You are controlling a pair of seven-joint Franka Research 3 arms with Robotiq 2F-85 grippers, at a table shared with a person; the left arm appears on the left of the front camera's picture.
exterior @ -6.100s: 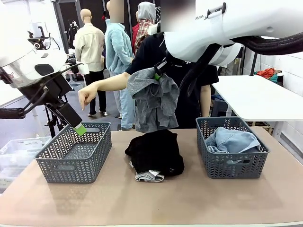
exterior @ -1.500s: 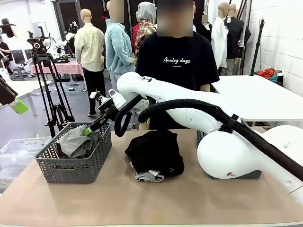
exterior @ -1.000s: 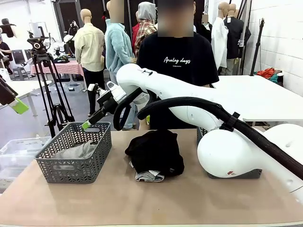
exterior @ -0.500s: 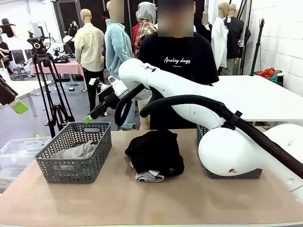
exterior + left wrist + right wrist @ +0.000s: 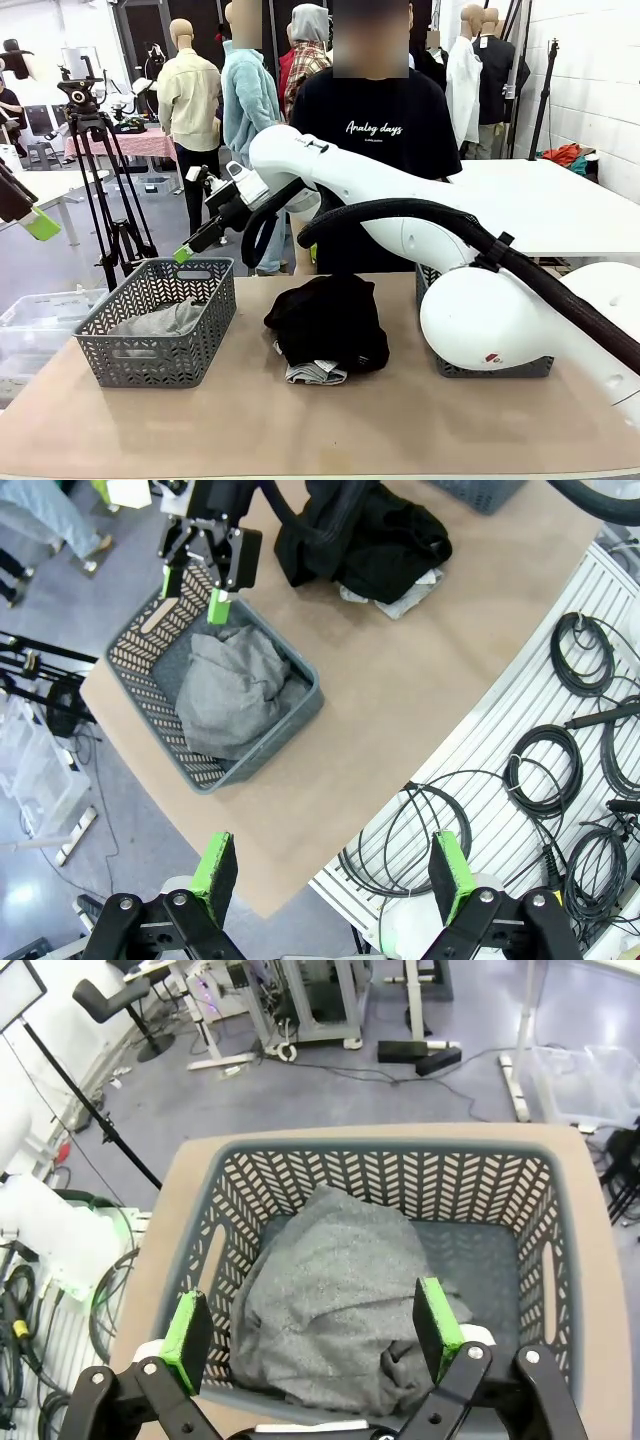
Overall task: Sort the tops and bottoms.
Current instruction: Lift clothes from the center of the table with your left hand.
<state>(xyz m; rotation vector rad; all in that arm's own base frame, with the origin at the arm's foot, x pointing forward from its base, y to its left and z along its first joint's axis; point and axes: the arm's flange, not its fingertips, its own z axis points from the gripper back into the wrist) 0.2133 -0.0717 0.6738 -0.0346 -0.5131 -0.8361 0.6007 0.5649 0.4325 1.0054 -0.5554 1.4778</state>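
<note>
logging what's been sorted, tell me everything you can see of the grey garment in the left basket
The grey garment is soft, speckled, knit-looking fabric, crumpled into a loose heap with deep folds. It lies inside the grey lattice basket, resting on its floor below the rim and bunched toward one end, so part of the floor is bare. Whether it is a top or a bottom cannot be told. The open right gripper hangs above it, apart from it.

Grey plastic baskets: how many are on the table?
2. One grey basket, at left, holds a grey garment; the other basket, at right, is mostly hidden behind the right arm.
</note>
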